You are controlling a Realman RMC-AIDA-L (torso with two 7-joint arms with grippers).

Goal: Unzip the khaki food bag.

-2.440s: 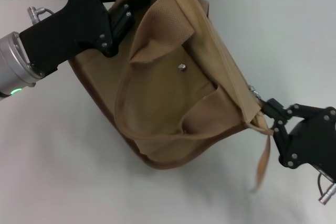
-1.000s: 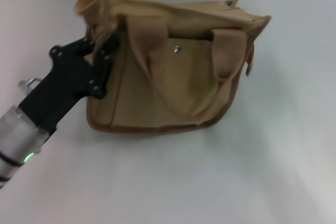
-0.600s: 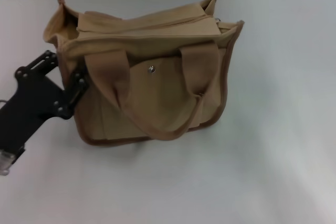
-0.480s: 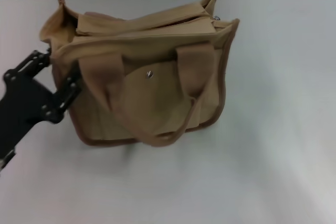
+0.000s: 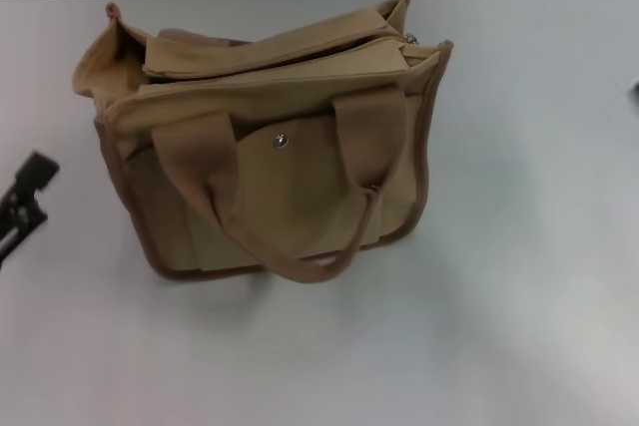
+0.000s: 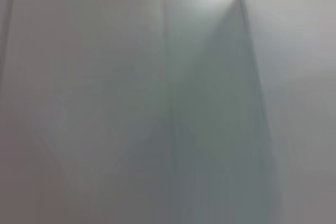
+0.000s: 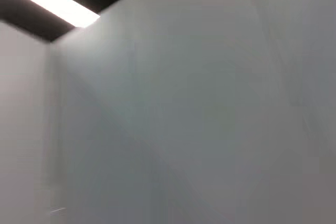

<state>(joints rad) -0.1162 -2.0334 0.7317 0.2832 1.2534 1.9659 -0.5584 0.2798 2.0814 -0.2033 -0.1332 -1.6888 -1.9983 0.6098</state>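
Left pincer (image 5: 22, 202) sits at the bench (image 5: 519, 246) edge, its opening impossible to judge; the khaki food bag (image 5: 270, 147) stands upright well apart, untouched

I'm seeing soft, even overhead light in the head view; the table (image 5: 519, 246) is reading bright and slightly washed out, with no hard glare. The bag (image 5: 270, 147) is casting only a faint, diffuse shadow along its near base. The whole picture is looking a little soft, and the left gripper (image 5: 22, 202) at the edge is blurring. Both wrist views are showing only dim grey wall, each with one bright ceiling light (image 7: 50, 1) blowing out near a corner.
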